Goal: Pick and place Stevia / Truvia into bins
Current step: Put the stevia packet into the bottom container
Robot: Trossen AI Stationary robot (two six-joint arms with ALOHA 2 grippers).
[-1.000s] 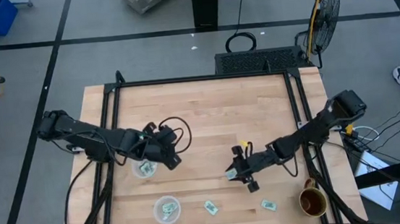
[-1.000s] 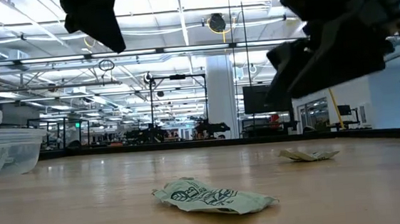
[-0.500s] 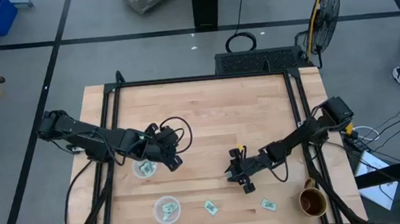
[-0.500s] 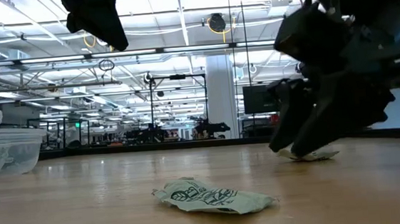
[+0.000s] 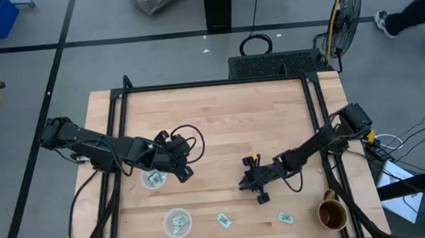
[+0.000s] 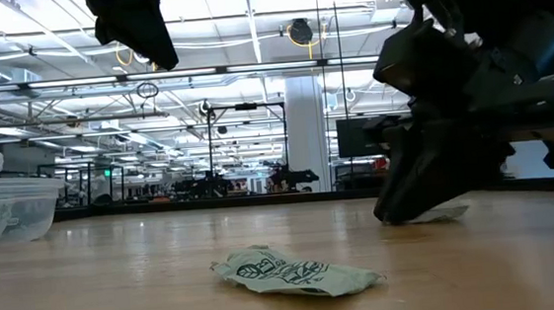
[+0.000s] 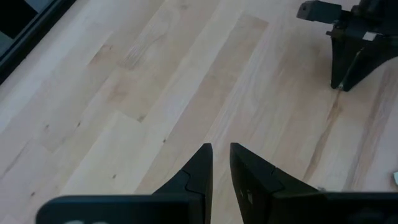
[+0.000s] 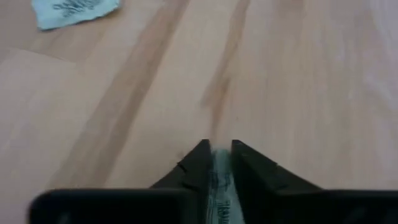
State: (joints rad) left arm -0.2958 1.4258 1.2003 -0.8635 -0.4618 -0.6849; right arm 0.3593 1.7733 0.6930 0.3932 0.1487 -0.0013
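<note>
A pale green Stevia sachet (image 8: pixel 219 186) lies on the wooden table right of the middle, with my right gripper (image 5: pixel 247 184) shut on it. Two more sachets (image 5: pixel 224 220) (image 5: pixel 285 218) lie flat near the front edge; one of them shows crumpled (image 6: pixel 296 272) in the low view. Two clear cup bins (image 5: pixel 154 178) (image 5: pixel 177 222) stand at the left, each with sachets inside. My left gripper (image 5: pixel 184 170) hangs high beside the farther bin, its fingers (image 7: pixel 199 171) slightly open with nothing between them. My right gripper pinches the sachet's far end between its two fingers. The fingers slant down onto it from the table's right side. The sachet lies on the table, its free end (image 6: pixel 452 212) running back under the gripper.
A brown-gold mug (image 5: pixel 331 215) stands at the front right corner. A black frame rail (image 5: pixel 209 84) runs round the table's top. Bare wood lies between the two arms and across the far half of the table.
My right gripper has come down to the table and a little toward the front left, onto the sachet, and has shut on it. The sachet has stayed on the table.
</note>
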